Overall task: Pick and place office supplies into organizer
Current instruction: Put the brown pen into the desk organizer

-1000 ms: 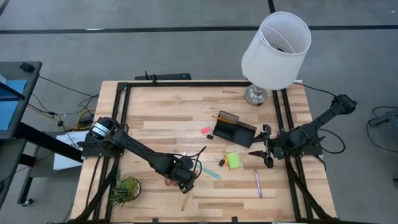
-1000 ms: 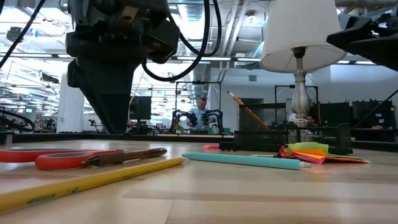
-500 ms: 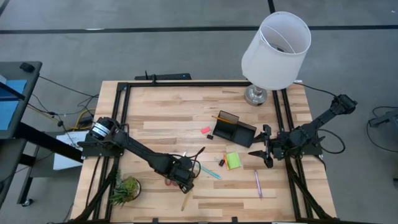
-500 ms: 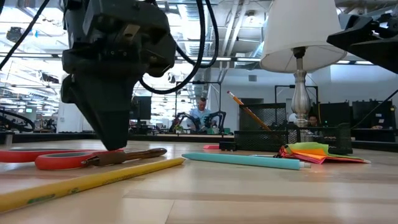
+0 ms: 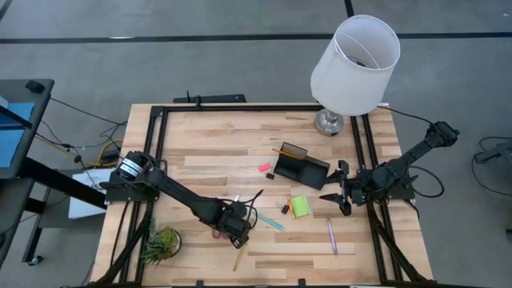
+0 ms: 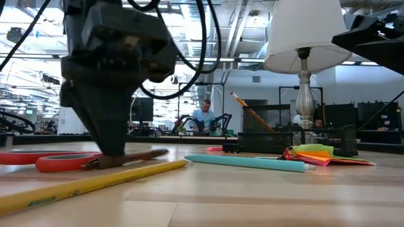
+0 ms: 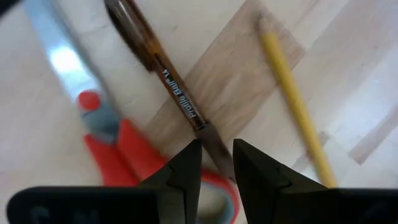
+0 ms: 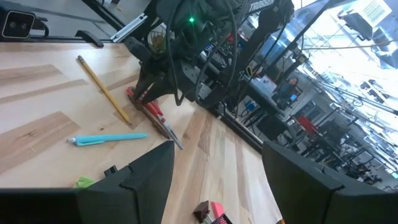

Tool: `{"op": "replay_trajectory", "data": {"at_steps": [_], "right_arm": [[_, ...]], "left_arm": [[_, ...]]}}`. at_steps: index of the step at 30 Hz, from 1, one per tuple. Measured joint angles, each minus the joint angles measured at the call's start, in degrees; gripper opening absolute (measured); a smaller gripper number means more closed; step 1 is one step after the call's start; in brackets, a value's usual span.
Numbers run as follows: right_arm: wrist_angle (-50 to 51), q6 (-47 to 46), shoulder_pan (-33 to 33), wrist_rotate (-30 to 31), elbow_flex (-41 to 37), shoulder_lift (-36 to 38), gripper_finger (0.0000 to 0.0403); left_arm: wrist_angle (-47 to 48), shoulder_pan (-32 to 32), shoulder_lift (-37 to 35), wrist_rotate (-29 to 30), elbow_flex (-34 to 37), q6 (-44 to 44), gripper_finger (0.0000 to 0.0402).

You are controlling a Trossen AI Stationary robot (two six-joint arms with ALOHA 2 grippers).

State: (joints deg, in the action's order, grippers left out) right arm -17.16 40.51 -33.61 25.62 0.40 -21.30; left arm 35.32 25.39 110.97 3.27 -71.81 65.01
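Narrowed almost to touching, the left gripper's two dark fingers straddle one end of a brown pen that lies on the wood; whether they already pinch it I cannot tell. That gripper is down at the table in the front left part, its tips right at the surface in the low view. One pair of red-handled scissors lies just beside the pen, its handle loop under the fingers, and one yellow pencil lies on the pen's other side, near but apart from it.

From above, one teal pen sits just right of the left gripper, and one purple pen lies farther right near the front edge. One lime green sticky-note pad rests in front of the single black organizer, which stands mid-table with one pencil leaning up out of its back section. One pink eraser lies just left of the organizer.

Over at the right edge, the right gripper waits above the table, its fingers spread wide.

One white-shaded lamp stands at the back right corner, and one small green plant at the front left.
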Motion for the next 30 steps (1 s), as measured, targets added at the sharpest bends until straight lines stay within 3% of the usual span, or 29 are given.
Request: {"op": "replay_trajectory", "data": {"at_steps": [9,14,25,30], "right_arm": [[-0.7,-1.8,0.0,-0.3,0.0,0.0,0.024],[-7.6,-4.2,0.1,0.0,0.0,-0.1,0.024],[-8.4,-11.4,4.8,0.0,3.8,-2.2,0.024],[-8.6,-12.2,6.5,-0.4,6.2,-5.0,0.024]], "left_arm": [[-1.5,0.0,2.0,-0.8,-0.2,-0.4,0.0083],[-1.1,0.2,2.2,-0.6,-0.3,-4.6,0.0081],[-0.1,-0.1,2.4,0.2,-0.1,-11.8,0.0013],[0.1,-0.9,1.8,0.8,-0.1,-17.6,0.0013]]}}
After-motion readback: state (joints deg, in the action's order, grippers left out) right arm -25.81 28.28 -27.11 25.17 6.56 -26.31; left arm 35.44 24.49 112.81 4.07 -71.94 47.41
